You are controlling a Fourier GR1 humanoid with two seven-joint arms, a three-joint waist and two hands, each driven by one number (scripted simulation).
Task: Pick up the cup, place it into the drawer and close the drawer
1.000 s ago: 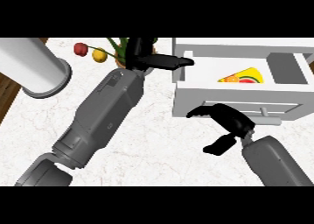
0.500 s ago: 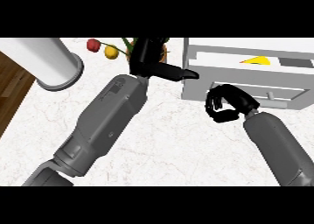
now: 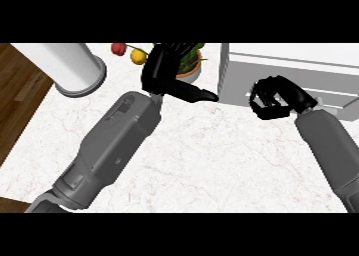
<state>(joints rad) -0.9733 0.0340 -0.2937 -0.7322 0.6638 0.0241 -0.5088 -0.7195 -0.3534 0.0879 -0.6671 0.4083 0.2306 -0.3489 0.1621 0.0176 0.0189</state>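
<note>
Nearest, the two grey forearms rise from the lower edge across the white marbled tabletop (image 3: 204,160). The right hand (image 3: 274,97) is curled, fingers drawn together on nothing visible, and sits against the drawer (image 3: 300,75) front, just beside its handle (image 3: 337,102). The drawer looks pushed in or nearly so; whether a gap remains cannot be told. The cup does not show anywhere, so it is presumably inside the drawer.

The left hand (image 3: 167,70) lies farther off, fingers straight and pointing away, thumb stretched toward the drawer's left edge, overlapping a potted plant (image 3: 189,67).

Risks, as judged: curled fingers may slide off the front and leave the drawer ajar, and the left hand could tip the plant. A white cylinder (image 3: 71,67) stands far left.
</note>
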